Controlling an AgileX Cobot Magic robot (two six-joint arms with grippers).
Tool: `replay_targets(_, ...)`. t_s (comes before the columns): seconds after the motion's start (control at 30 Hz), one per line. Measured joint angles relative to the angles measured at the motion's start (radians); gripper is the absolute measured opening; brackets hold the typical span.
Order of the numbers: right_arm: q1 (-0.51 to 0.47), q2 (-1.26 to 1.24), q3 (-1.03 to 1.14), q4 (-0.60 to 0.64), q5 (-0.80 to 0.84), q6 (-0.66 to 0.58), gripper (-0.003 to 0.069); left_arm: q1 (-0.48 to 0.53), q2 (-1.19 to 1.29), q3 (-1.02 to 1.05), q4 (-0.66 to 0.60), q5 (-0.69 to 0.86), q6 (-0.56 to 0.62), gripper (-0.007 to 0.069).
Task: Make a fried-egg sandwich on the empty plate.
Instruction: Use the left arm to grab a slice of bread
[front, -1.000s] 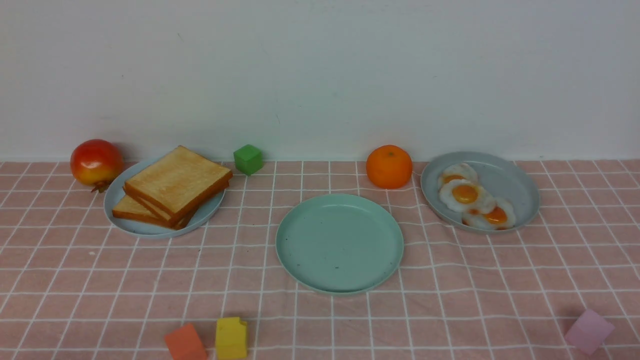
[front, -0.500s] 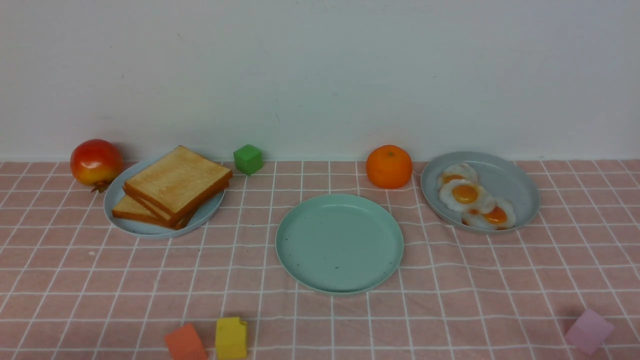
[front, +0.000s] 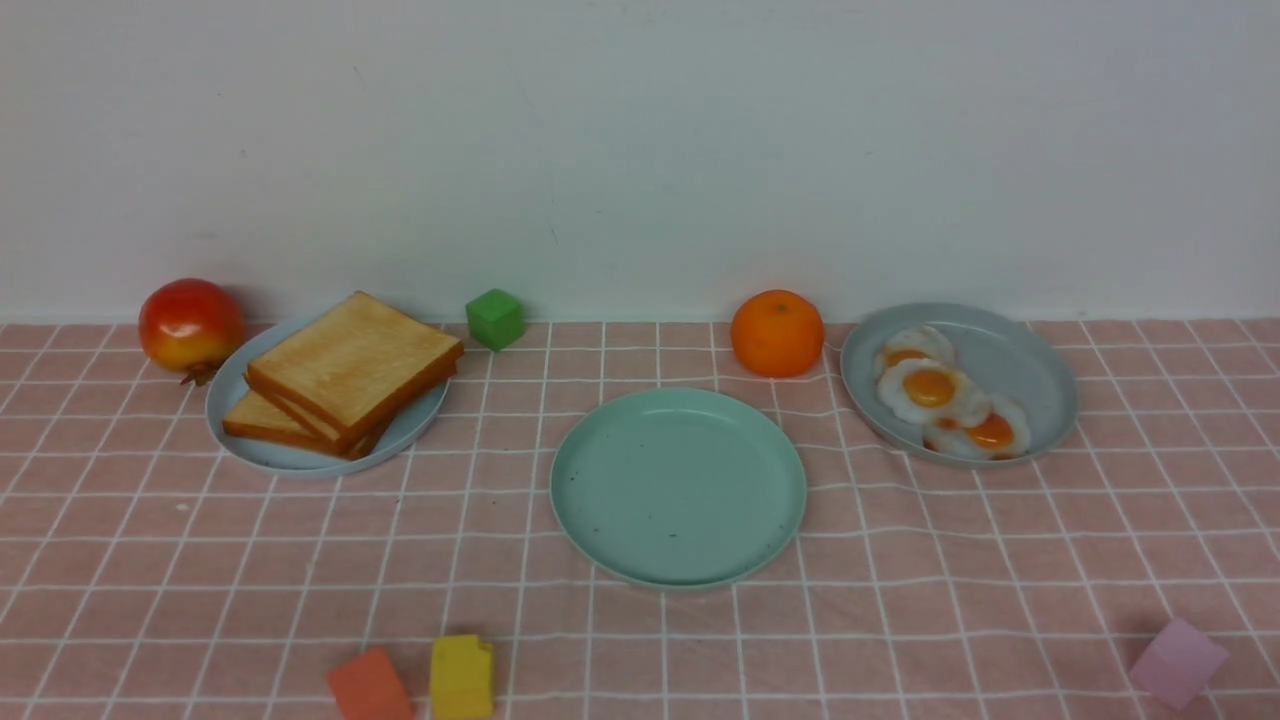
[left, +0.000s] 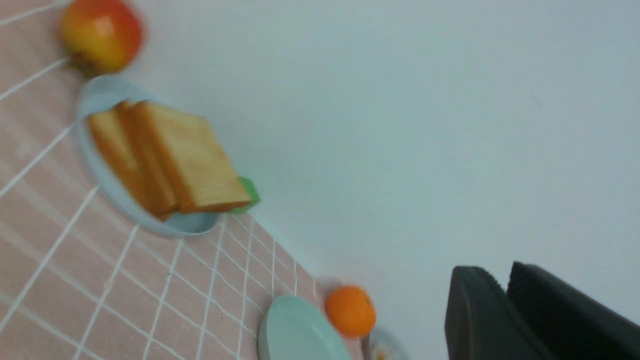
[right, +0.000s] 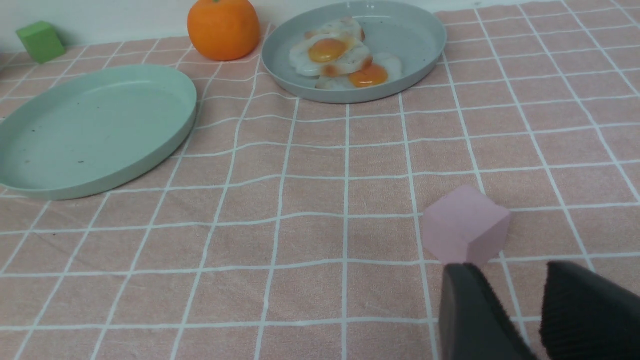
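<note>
The empty plate (front: 678, 487), mint green with tiny dark specks, lies bare at the table's middle. It also shows in the right wrist view (right: 95, 125). No fried-egg sandwich is in view. Toast slices (front: 350, 370) are stacked on a pale blue plate (front: 250, 455) at the left. Three fried eggs (front: 930, 388) lie on a grey plate (front: 1040, 385) at the right. Neither gripper appears in the front view. My left gripper (left: 495, 272) has its fingers slightly apart, still closing, holding nothing, well away from the toast (left: 185, 160). My right gripper (right: 507, 280) stands open and empty near a pink cube (right: 465, 230).
A red-yellow fruit (front: 190, 325) sits left of the toast plate. A green cube (front: 495, 318) and an orange (front: 777, 333) stand near the back wall. Orange (front: 370, 685) and yellow (front: 462, 675) cubes lie at the front edge, and the pink cube (front: 1178, 662) at the front right.
</note>
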Motion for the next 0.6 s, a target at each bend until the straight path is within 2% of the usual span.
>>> replay_targets(0.13,0.000,0.000,0.000,0.000,0.000,0.000,0.0242,-0.001,0.192,-0.186,0.085,0.260,0.118,0.0024)
replay_targets(0.23,0.000,0.000,0.000,0.000,0.000,0.000,0.0242,-0.005,0.415,-0.350,0.142,0.493,0.250,0.0006)
replay_targets(0.3,0.000,0.000,0.000,0.000,0.000,0.000,0.0242,-0.029,0.530,-0.431,0.168,0.569,0.300,0.0003)
replay_targets(0.43,0.000,0.000,0.000,0.000,0.000,0.000,0.0242,-0.135,0.746,-0.580,0.234,0.636,0.330,0.0003)
replay_targets(0.5,0.000,-0.001,0.000,0.000,0.000,0.000,0.0242,-0.221,0.902,-0.691,0.327,0.659,0.333,0.0003)
replay_targets(0.6,0.000,-0.001,0.000,0.000,0.000,0.000,0.0242,-0.269,1.067,-0.804,0.407,0.650,0.323,0.0003)
